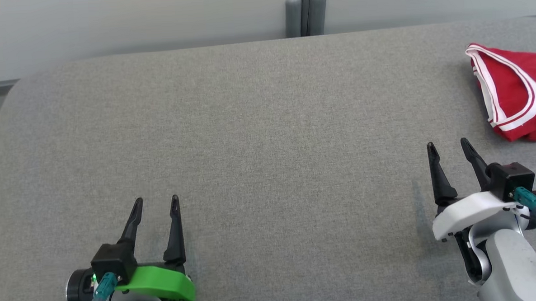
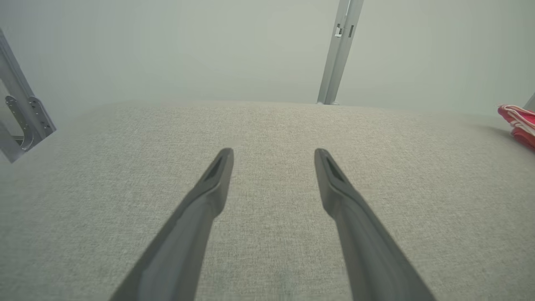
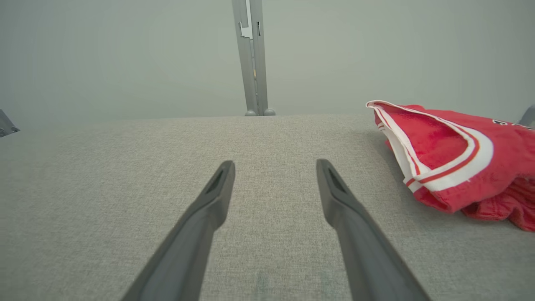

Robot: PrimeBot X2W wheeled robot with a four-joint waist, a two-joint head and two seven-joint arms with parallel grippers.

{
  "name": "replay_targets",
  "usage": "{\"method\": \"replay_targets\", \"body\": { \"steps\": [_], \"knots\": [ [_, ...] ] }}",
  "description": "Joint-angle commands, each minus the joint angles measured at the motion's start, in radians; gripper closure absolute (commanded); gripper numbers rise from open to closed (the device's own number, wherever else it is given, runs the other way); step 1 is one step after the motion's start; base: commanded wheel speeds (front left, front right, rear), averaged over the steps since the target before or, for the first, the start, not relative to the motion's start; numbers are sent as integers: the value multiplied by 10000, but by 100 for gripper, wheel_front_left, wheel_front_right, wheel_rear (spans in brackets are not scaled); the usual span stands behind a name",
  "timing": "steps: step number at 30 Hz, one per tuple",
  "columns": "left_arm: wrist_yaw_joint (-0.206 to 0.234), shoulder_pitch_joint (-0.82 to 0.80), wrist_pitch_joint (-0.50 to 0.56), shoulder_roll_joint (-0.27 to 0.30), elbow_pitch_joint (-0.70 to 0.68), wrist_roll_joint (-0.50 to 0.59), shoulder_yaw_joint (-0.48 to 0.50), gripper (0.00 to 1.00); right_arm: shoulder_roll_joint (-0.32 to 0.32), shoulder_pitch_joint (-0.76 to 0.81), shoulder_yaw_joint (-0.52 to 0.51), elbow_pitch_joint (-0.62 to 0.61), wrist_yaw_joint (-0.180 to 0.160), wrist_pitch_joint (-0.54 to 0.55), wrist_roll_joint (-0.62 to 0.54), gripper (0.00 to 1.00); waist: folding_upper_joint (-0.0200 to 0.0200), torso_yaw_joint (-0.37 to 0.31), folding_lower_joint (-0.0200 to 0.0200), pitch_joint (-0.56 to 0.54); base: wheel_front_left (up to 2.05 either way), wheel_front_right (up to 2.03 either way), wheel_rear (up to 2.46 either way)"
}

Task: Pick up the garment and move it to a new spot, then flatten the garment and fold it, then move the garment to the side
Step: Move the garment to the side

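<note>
The garment (image 1: 516, 92) is red with white-striped trim and lies bunched at the far right of the grey fabric table (image 1: 258, 137), running off the head view's right edge. It also lies at the right of the right wrist view, garment (image 3: 455, 163), and at the far right edge of the left wrist view, garment (image 2: 520, 123). My right gripper (image 1: 448, 146) is open and empty, a short way in front and to the left of the garment. My left gripper (image 1: 156, 202) is open and empty at the lower left, far from it.
A grey metal post (image 1: 306, 11) stands behind the table's far edge against a pale wall. A metal bracket (image 2: 21, 125) shows past the table's left side. Between the two grippers lies bare grey cloth.
</note>
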Motion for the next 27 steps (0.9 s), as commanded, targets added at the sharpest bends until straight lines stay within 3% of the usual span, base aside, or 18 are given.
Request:
{"method": "replay_targets", "body": {
  "steps": [1, 14, 27],
  "knots": [
    [81, 280, 8, 37, 95, 28, 171, 0, 34, 317, -182, -83, -17, -39, 14, 0, 0, 27, 1, -605, 0, 0, 0],
    [2, 948, 6, 40, 649, 277, 1065, 0, 356, 1313, 237, -294, -14, -40, -381, 0, 0, 48, 1, -1507, 0, 0, 0],
    [-208, 1218, 6, 39, 1007, 334, 1336, 0, 561, 1859, 149, -354, -14, -40, -940, 0, 0, 171, 1, -2101, 0, 0, 0]
  ]
}}
